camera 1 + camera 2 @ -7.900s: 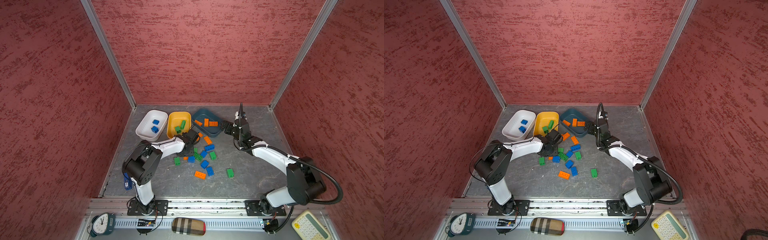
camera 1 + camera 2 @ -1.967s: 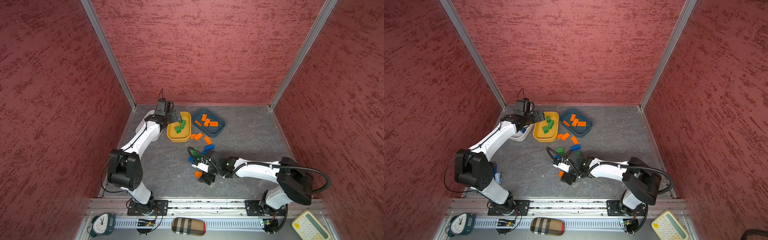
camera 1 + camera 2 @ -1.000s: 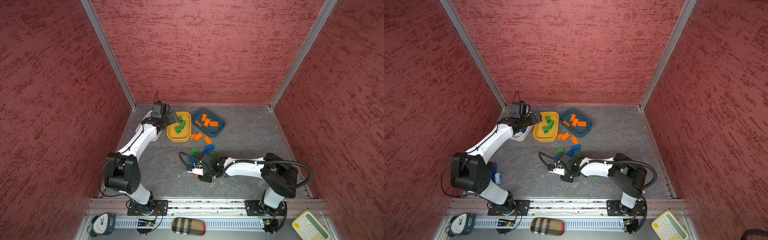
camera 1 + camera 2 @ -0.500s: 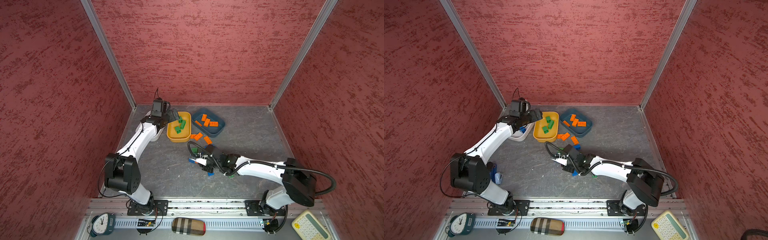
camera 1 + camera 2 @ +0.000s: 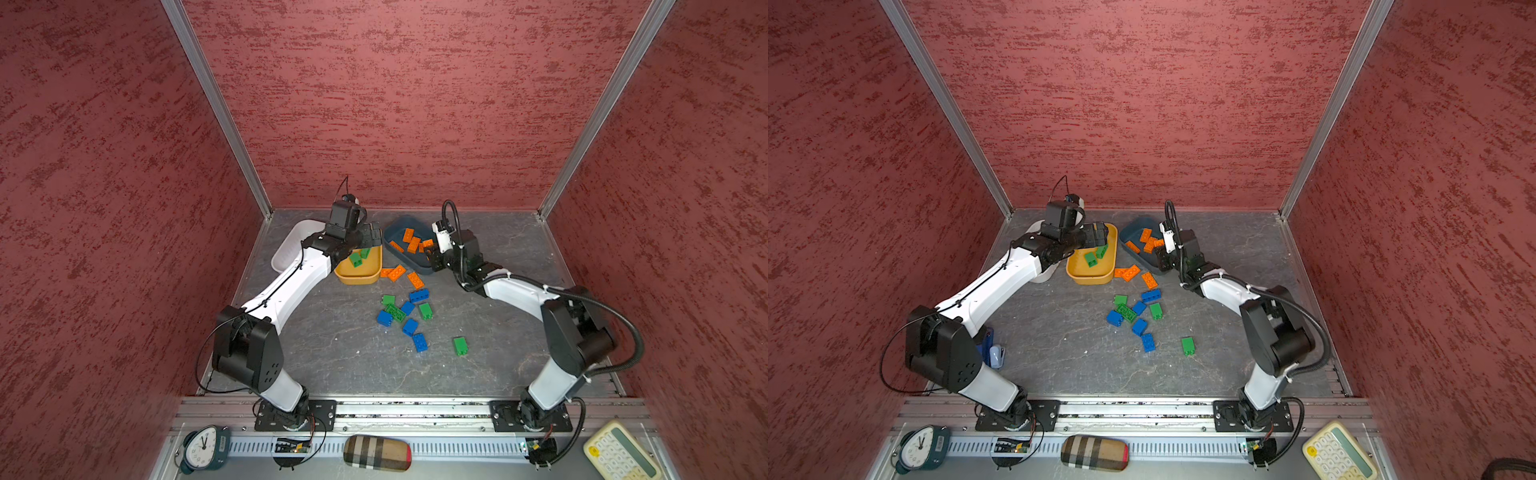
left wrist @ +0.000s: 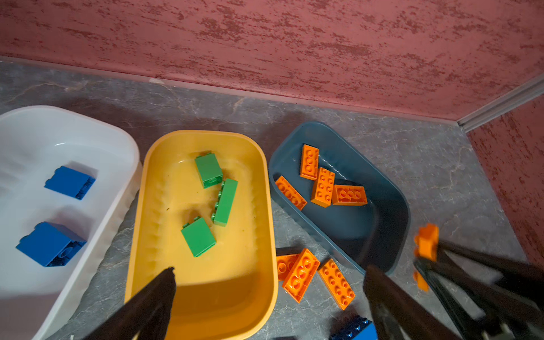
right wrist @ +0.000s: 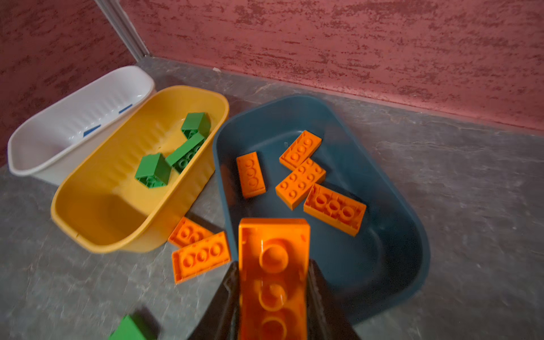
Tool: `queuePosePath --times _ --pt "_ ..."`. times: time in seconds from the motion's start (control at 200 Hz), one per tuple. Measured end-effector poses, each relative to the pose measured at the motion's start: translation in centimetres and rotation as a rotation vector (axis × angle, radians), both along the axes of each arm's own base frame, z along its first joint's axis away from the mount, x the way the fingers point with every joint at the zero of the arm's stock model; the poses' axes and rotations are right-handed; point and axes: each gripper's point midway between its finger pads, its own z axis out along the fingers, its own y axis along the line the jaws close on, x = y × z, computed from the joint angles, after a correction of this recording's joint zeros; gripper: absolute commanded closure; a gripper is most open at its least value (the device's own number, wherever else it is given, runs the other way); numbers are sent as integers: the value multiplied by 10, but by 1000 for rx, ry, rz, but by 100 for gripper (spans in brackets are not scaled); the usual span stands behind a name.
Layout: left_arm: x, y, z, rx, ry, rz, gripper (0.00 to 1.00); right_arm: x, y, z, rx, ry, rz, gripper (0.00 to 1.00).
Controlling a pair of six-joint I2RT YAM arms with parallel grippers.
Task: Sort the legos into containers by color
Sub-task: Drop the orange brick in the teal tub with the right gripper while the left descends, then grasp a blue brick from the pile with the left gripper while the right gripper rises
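Observation:
My right gripper (image 7: 272,282) is shut on a long orange lego (image 7: 273,265), held over the near rim of the dark teal container (image 7: 382,265), which holds several orange legos. In both top views it sits at that tub's front edge (image 5: 432,249) (image 5: 1160,246). My left gripper (image 6: 269,272) hangs open and empty above the yellow container (image 6: 206,294), where three green legos (image 6: 198,237) lie. The white container (image 6: 29,141) holds two blue legos (image 6: 69,182). Three orange legos (image 5: 397,272) lie in front of the tubs. Blue (image 5: 419,296) and green (image 5: 460,345) legos lie mid-table.
Red walls close in the table on three sides, right behind the tubs. Along the front rail lie a clock (image 5: 203,446), a checked case (image 5: 376,453) and a calculator (image 5: 619,453). A small blue object (image 5: 992,353) stands by the left arm's base.
My right gripper has carried the orange lego from the loose pile mid-table back to the teal container's front edge. The left gripper is now open over the yellow container.

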Motion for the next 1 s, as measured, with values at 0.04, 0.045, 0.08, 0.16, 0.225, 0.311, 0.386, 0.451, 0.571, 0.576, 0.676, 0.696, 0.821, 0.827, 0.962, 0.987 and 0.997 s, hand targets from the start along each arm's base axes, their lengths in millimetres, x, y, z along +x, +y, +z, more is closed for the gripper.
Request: queuePosePath --times 0.04,0.045,0.08,0.16,0.225,0.311,0.386,0.451,0.571,0.576,0.676,0.696,0.821,0.827,0.962,0.987,0.997 --pt "-5 -5 -2 0 4 -14 1 15 5 -2 17 14 2 79" --pt "-6 -5 -2 0 5 -16 1 16 5 -3 18 16 3 79" --pt "-11 -8 -4 1 10 -27 1 27 10 -5 28 28 9 79" --pt "-25 -12 -13 7 33 -47 1 53 25 -10 50 58 26 78" --pt "-36 -12 -20 14 54 -59 1 73 40 -16 72 84 45 77" --pt "-51 -11 -27 23 81 -72 0 90 56 -27 114 125 65 76" --pt "-63 -10 -31 26 100 -86 0 99 66 -36 156 161 74 72" --pt "-73 -10 -34 28 115 -101 0 106 72 -43 197 192 70 63" --pt "-95 -16 -49 54 169 -143 0 107 78 -49 262 244 61 43" --pt "-96 -16 -51 57 174 -146 0 107 78 -49 263 244 61 42" --pt "-119 -27 -72 98 232 -200 0 104 78 -41 291 238 60 34" --pt "-123 -28 -76 108 245 -209 1 102 77 -41 293 239 58 32" --pt "-149 -34 -101 156 318 -264 4 82 63 -20 276 215 38 25" --pt "-149 -34 -102 157 320 -265 4 81 62 -19 275 213 38 24" --pt "-161 -33 -121 197 367 -291 6 51 36 29 259 109 -5 1" --pt "-163 -33 -126 204 379 -297 8 45 30 40 262 78 -19 1" --pt "-163 -33 -127 205 382 -298 8 43 27 43 263 69 -26 1"
